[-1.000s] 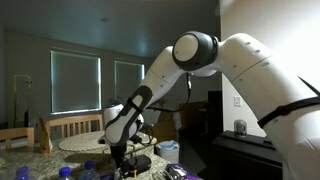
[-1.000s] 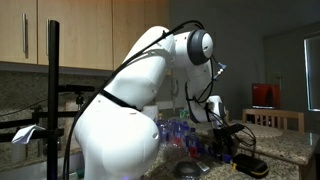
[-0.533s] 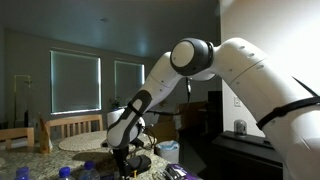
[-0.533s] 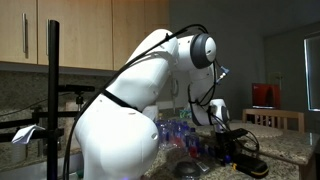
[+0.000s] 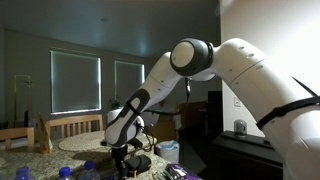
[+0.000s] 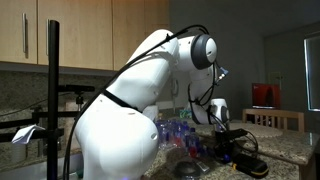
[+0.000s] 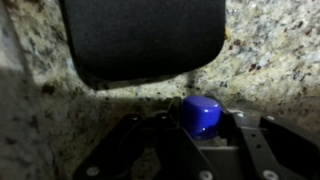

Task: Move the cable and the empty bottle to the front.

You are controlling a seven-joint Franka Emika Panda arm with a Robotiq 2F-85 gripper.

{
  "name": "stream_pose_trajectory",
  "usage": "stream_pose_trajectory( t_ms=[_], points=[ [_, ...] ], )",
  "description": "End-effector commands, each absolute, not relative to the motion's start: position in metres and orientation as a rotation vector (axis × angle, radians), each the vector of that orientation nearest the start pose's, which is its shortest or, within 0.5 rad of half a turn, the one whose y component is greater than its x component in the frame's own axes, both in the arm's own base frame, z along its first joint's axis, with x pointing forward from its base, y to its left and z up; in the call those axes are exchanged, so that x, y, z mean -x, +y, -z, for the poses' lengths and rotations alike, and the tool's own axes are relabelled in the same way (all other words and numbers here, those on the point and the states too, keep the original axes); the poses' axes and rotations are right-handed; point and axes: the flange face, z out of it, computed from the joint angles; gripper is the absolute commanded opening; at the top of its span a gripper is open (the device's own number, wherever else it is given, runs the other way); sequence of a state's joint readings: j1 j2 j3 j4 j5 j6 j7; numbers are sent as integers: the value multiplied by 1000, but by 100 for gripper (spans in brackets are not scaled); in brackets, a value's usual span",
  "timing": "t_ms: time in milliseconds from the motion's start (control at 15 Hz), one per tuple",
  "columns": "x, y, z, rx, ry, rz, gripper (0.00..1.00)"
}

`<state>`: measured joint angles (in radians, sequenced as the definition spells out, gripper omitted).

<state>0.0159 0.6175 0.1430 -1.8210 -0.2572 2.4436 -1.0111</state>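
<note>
the arm (image 5: 190,55) stands as it did half a second ago: bent over the granite counter (image 7: 270,50) with the gripper (image 5: 123,158) low among the clutter. compared with a full second ago, the elbow sits a little lower and further over in both exterior views, and nothing on the counter has shifted since.

in the wrist view a blue cap (image 7: 200,113) of a bottle sits just ahead of the gripper (image 7: 195,150), between its two dark fingers (image 7: 262,148). the picture is too dim and blurred to show the pads touching it, so i cannot tell whether the gripper is clenched on it or loose. beyond the cap lies a black case (image 7: 140,40) on the counter.

in an exterior view the gripper (image 6: 233,150) is down at a blue cap, to the right of a dark coil (image 6: 250,166) that looks like the cable, near the counter's edge, with a cluster of clear bottles (image 6: 178,133) just behind it. in an exterior view more blue-capped bottles (image 5: 65,172) stand near the bottom edge.
</note>
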Motion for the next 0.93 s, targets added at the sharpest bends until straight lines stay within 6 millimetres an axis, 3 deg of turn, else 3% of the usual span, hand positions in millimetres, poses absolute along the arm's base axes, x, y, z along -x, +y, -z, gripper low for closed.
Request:
stream_pose_trajectory(
  t_ms=[0, 133, 267, 467, 667, 867],
  points=[
    [-642, 94, -203, 2520, -1981, -29, 8],
    [-641, 94, -201, 2514, -1975, -61, 2],
    [-640, 91, -206, 2530, -1971, -79, 7],
    [-638, 87, -219, 2563, -1979, -83, 7],
    [-637, 81, -242, 2619, -1956, -59, 7],
    [-636, 72, -281, 2701, -1913, -33, 7]
  ],
)
